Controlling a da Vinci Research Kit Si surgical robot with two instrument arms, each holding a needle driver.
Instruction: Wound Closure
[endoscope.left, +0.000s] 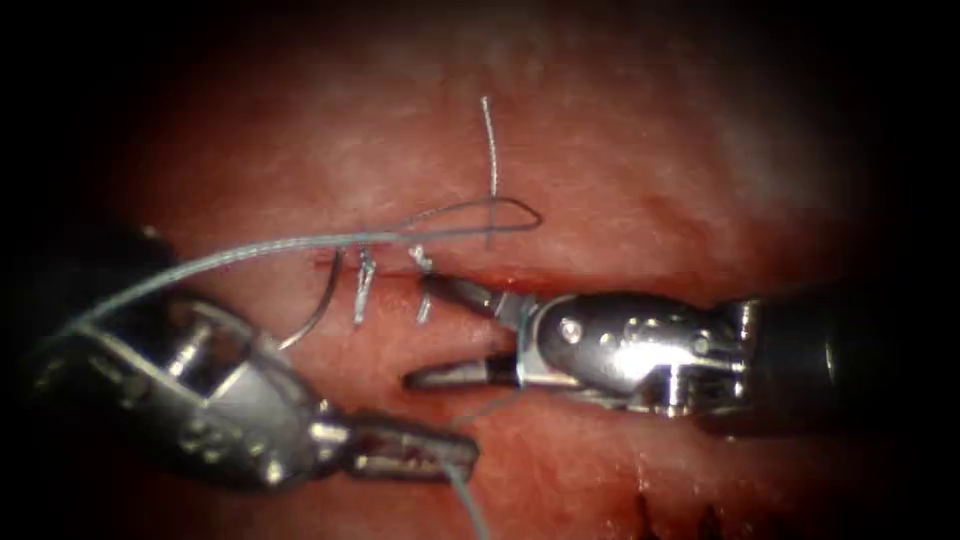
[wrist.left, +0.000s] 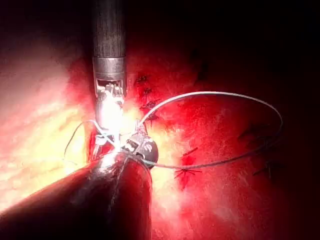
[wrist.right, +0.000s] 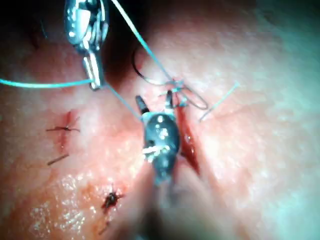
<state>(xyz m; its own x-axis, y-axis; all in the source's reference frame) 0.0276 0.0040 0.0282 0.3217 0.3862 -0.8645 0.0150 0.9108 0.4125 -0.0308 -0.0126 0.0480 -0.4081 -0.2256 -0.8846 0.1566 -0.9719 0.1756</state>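
1. My left tool (endoscope.left: 415, 455) lay low on the left of the endoscope view, its jaws pressed together on the thread (endoscope.left: 250, 252); a strand ran out past its tip and down toward the frame edge.
2. My right tool (endoscope.left: 450, 335) came in from the right with its jaws spread wide and holding nothing. One jaw tip sat at the cut (endoscope.left: 560, 280), just beside the knots; the other lay over the tissue (endoscope.left: 620, 170) below it.
3. The needle (endoscope.left: 315, 305) lay free on the tissue just left of the stitches, its dark curve held by neither tool. I could not tell whether its tip was in the tissue.
4. Done so far, as I judged it: two stitches (endoscope.left: 362, 285) with short cut ends crossed the cut near its left end, and a thread loop with an upright tail (endoscope.left: 490, 150) rested just above the cut line.
5. Left to do, in my view: the stretch of cut running right under my right tool lay open and red, so closure looked only partly complete.
6. In the right wrist view, only one of the right tool's (wrist.right: 155, 102) spread jaws was at the knot area, with the left tool (wrist.right: 95, 82) well apart, gripping the thread.
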